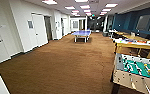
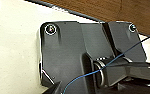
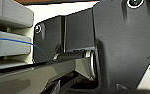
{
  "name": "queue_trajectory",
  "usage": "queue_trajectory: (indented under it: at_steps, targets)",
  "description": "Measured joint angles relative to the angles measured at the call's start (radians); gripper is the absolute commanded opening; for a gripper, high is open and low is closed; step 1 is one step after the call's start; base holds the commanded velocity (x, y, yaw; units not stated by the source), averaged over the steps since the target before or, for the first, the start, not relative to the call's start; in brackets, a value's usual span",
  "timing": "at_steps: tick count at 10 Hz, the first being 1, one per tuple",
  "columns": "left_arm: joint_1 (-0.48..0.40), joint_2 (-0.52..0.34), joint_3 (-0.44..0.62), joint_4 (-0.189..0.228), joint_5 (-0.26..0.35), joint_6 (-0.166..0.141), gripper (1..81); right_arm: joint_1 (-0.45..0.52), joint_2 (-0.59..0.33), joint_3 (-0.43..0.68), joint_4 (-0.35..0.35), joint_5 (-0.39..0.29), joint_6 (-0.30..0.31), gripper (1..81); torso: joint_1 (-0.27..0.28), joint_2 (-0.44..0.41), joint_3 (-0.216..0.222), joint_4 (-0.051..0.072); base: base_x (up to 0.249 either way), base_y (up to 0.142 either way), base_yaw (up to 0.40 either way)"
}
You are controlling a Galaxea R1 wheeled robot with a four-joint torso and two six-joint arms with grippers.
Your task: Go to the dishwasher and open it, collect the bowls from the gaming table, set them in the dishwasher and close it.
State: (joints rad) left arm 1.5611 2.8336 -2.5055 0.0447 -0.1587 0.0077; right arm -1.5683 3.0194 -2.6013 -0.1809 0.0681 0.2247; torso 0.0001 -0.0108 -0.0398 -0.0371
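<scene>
Open carpeted room; finger state of both arms cannot be told.
Gaming table (image 1: pixel 134 45), yellow, stands at right beyond the green foosball table (image 1: pixel 138 70); blue ping-pong table (image 1: pixel 82 33) far ahead. Wrist views show robot plate against a pale surface.

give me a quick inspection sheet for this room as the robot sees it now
surface: brown carpet floor, open down the middle of the room
job's things: yellow gaming table on the right with small items on top, too blurred to tell bowls; dishwasher nothing seen
clutter: green foosball table near right; blue ping-pong table far centre
grippers: fingers cannot be made out
cables: thin blue wire crossing the left wrist view, another in the right wrist view
surroundings: white doors on the left, dark blue wall on the right, ceiling lights
</scene>
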Motion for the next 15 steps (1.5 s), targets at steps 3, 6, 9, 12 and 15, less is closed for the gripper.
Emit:
queue_trajectory:
  at_steps: [3, 6, 9, 12, 15]
  targets:
    - [-0.020, 0.001, 0.000, 0.004, -0.007, 0.000, 81.1, 0.014, 0.000, 0.000, -0.001, 0.006, 0.000, 81.1, 0.000, 0.000, 0.000, 0.000, 0.089, 0.000, 0.000]
    - [-0.011, 0.000, 0.000, 0.005, 0.000, 0.000, 81.1, 0.006, 0.000, 0.000, -0.003, 0.003, 0.000, 81.1, 0.000, 0.001, 0.000, 0.000, 0.106, 0.000, 0.000]
    - [-0.011, 0.007, -0.001, 0.027, -0.001, 0.000, 81.1, 0.006, 0.001, 0.000, -0.003, 0.002, 0.000, 81.1, 0.000, 0.001, 0.000, 0.000, 0.112, 0.000, 0.000]
    - [-0.017, 0.023, -0.003, 0.038, -0.001, 0.000, 81.1, 0.009, -0.003, 0.000, -0.018, 0.002, 0.000, 81.1, 0.001, 0.001, 0.000, 0.000, 0.119, 0.000, 0.000]
    - [-0.017, 0.046, -0.005, 0.037, 0.000, 0.000, 81.1, 0.002, -0.003, -0.004, -0.031, 0.000, 0.000, 81.1, 0.000, 0.000, 0.000, 0.000, 0.134, 0.000, 0.000]
